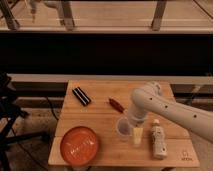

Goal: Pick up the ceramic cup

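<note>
The ceramic cup (122,127) is small, pale and round. It stands upright on the wooden table (100,117), near the middle of the front half. My gripper (134,131) hangs down from the white arm (165,107), which comes in from the right. It is well above the table, still over the cup's right side. The arm's wrist covers the cup's right rim.
An orange plate (79,145) lies at the front left. A white bottle-shaped object (159,141) lies just right of the gripper. A red object (116,104) and a black flat object (81,95) lie further back. A dark railing runs behind the table.
</note>
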`<control>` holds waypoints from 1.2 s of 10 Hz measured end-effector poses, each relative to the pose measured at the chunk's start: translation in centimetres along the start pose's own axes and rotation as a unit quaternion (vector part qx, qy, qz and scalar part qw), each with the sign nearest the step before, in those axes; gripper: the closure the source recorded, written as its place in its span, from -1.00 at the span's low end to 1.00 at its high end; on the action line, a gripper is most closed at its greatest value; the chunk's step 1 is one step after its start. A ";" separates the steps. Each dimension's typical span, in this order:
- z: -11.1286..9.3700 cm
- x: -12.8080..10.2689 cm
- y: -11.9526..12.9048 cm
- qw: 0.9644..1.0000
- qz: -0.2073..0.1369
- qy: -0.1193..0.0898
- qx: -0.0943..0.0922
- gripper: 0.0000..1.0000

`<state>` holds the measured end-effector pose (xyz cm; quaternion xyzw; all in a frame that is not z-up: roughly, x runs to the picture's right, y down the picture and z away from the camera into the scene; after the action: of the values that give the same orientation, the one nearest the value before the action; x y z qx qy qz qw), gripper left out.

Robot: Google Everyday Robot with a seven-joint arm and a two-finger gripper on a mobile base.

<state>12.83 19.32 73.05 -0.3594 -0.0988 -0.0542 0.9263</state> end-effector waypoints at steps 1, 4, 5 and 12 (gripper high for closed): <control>0.1 0.0 0.0 1.000 0.000 -0.002 0.000 -1.00; 0.4 0.2 -0.1 1.000 -0.001 -0.004 0.001 -0.75; -0.3 0.2 0.0 1.000 0.000 -0.004 0.009 -0.62; -2.5 -0.1 0.4 0.999 -0.012 -0.018 0.034 -0.60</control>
<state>13.17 17.91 70.96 -0.3275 -0.1219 -0.0556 0.9353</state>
